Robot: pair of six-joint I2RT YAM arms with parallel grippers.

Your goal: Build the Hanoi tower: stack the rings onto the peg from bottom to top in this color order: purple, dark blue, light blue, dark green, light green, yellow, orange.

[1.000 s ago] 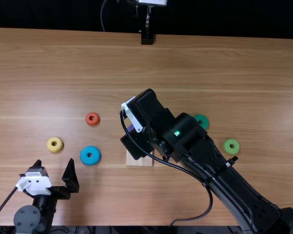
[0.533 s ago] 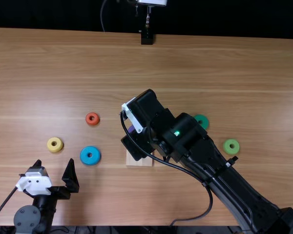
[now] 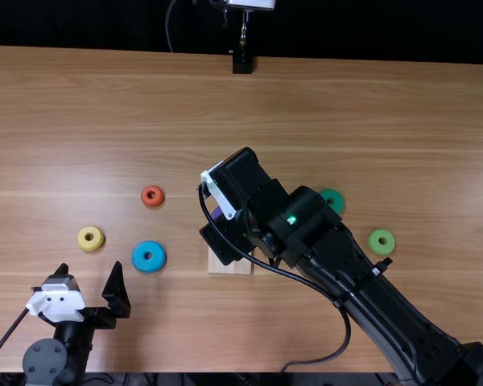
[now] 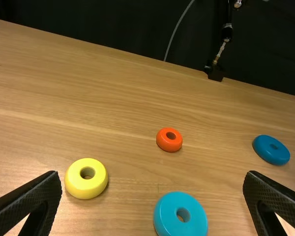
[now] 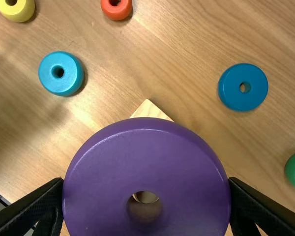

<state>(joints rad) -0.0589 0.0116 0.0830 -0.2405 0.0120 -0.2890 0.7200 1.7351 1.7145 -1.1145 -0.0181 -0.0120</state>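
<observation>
Light brown wooden table (image 3: 435, 121) lies before a black backdrop (image 3: 370, 28). Seen from above, with twelve o'clock at the far edge, the right arm (image 3: 362, 281) comes from five o'clock and slants towards ten or eleven. Its gripper (image 3: 225, 236) hangs above the square pale wooden base (image 3: 231, 268). In the right wrist view its fingers stand wide apart, clamping a big purple flat ring (image 5: 147, 157) from two opposite sides. The ring is over the base; whether it goes around the peg, I cannot tell.

The left gripper (image 3: 89, 268) is at eight o'clock on the table, pointing to twelve, its fingers spread wide, with nothing between them.

Counted from the base, the thick light blue ring (image 3: 149, 265) lies at nine, the small orange ring (image 3: 152, 202) at ten, the yellow ring (image 3: 82, 239) between nine and ten, farther out. A dark green ring (image 3: 336, 196) is at two, a light green ring (image 3: 381, 248) near three. The flat dark blue ring (image 5: 231, 88) sits between the orange and the dark green.
</observation>
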